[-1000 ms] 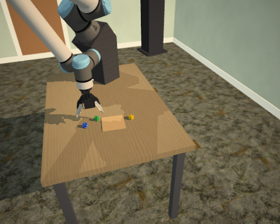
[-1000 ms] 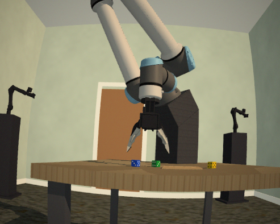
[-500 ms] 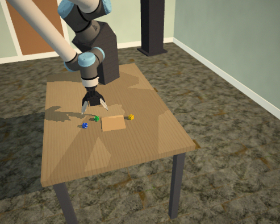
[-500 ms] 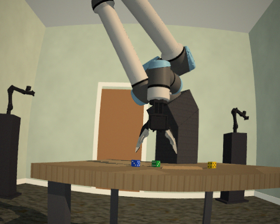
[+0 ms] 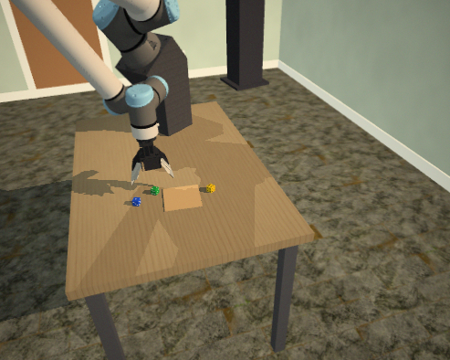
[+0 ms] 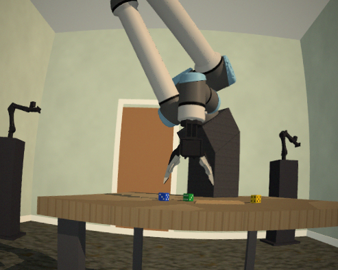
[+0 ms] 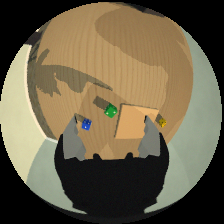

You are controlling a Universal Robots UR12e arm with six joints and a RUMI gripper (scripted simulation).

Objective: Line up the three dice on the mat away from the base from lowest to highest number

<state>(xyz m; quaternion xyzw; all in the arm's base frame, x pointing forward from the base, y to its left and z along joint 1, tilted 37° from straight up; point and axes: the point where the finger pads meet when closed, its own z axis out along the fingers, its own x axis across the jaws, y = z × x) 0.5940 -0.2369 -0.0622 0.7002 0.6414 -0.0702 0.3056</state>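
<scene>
A green die point(image 5: 154, 190) point(image 6: 188, 197) point(image 7: 110, 110) sits on the table just left of the mat. A blue die point(image 5: 136, 201) point(image 6: 164, 197) point(image 7: 86, 124) sits farther left. A yellow die point(image 5: 211, 188) point(image 6: 256, 199) point(image 7: 162, 122) sits on the table just right of the mat. The orange-tan mat point(image 5: 182, 198) point(image 6: 219, 202) point(image 7: 131, 121) bears no die. My gripper point(image 5: 152, 179) point(image 6: 189, 183) point(image 7: 110, 116) is open and empty, above the table near the green die. The numbers on top of the dice are too small to read surely.
The wooden table point(image 5: 204, 238) point(image 6: 126, 212) carries the arm's dark pedestal point(image 5: 174, 91) point(image 6: 225, 154) at its back. Shadows of the arm fall across the table top behind and to the left of the dice.
</scene>
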